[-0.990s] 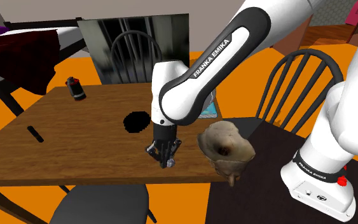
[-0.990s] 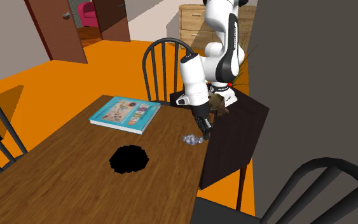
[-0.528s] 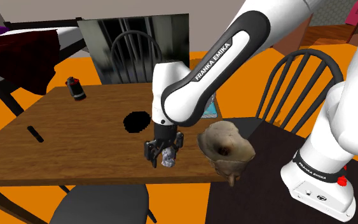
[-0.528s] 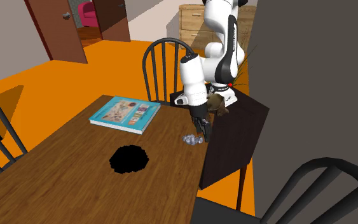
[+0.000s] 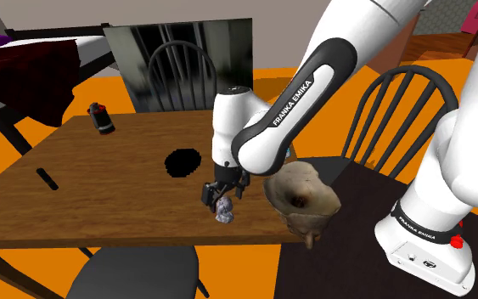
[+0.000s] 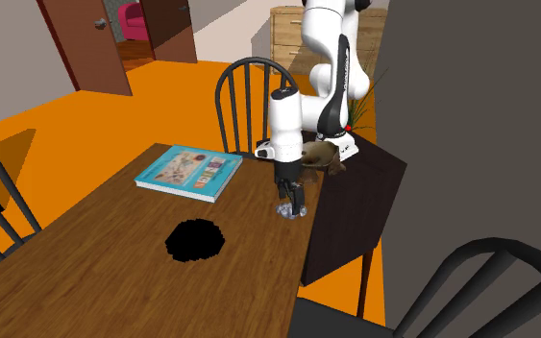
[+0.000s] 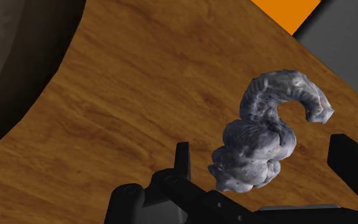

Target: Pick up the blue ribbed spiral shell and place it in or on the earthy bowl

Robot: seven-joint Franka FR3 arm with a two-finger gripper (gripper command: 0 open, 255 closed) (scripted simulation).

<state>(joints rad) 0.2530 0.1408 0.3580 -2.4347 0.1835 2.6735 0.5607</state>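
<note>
End effector (image 5: pixel 222 194) hangs low over the wooden table (image 5: pixel 101 183), fingers spread apart and gripping nothing. The bluish-grey ribbed spiral shell (image 7: pixel 266 137) lies on the table right between them, by the near edge, just to the shoulder view's left of the brownish bowl (image 5: pixel 303 200)

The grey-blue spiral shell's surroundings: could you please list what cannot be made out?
Shoulder view: the black pincer covers the grey-blue ribbed spiral shell's top.
Second exterior view: the white arm hides part of the rough brown bowl.
Wrist view: the edge cuts off the bowl.
Shoulder view: the small dark object is too small to name.
</note>
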